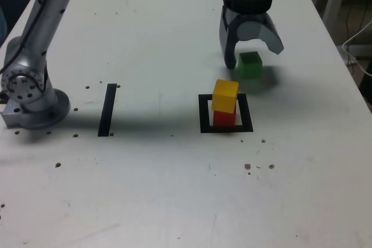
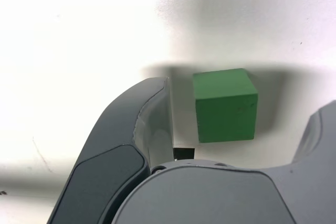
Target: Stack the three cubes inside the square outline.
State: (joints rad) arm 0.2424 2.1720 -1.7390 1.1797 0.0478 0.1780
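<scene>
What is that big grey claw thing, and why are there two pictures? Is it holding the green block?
The claw is a gripper, the robot arm's hand. One picture comes from a camera standing away from the arm and shows the whole table. The other comes from a camera on the arm's wrist, so it looks close up.

On the table there's a black square outline. Inside it sits a red block with a yellow block on top. A black strip lies further to the exterior view's left.

The claw isn't holding anything: it's open, with the green block between its fingers.
</scene>
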